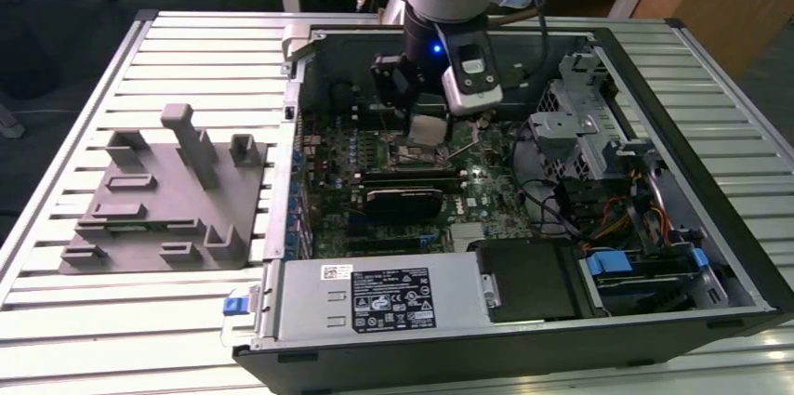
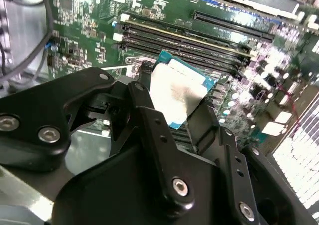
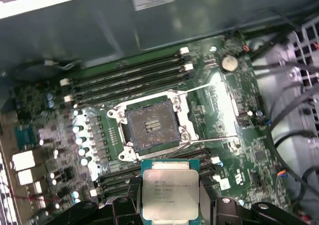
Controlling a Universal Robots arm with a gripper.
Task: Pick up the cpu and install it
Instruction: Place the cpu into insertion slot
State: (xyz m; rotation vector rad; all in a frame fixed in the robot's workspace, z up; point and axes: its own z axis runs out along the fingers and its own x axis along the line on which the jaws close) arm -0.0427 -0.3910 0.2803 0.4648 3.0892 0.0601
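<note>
My gripper (image 1: pixel 429 116) hangs inside the open computer case (image 1: pixel 288 98), shut on the cpu (image 1: pixel 429 129). In both wrist views the cpu (image 3: pixel 170 191) (image 2: pixel 175 91) is a flat square chip with a silver top and a blue-green rim, clamped by its edges between my black fingers (image 2: pixel 141 93). It is held in the air above the green motherboard (image 3: pixel 224 110). The square socket (image 3: pixel 151 126) lies open with its metal frame around it, a short way ahead of the cpu and apart from it.
A grey plastic fixture block (image 1: pixel 167 195) stands on the slatted table at the exterior view's left. Inside the case are memory slots (image 3: pixel 129 78), a black card (image 1: pixel 403 192), a power supply (image 1: pixel 372 297), a drive cage (image 1: pixel 583 135) and loose cables (image 3: pixel 294 120).
</note>
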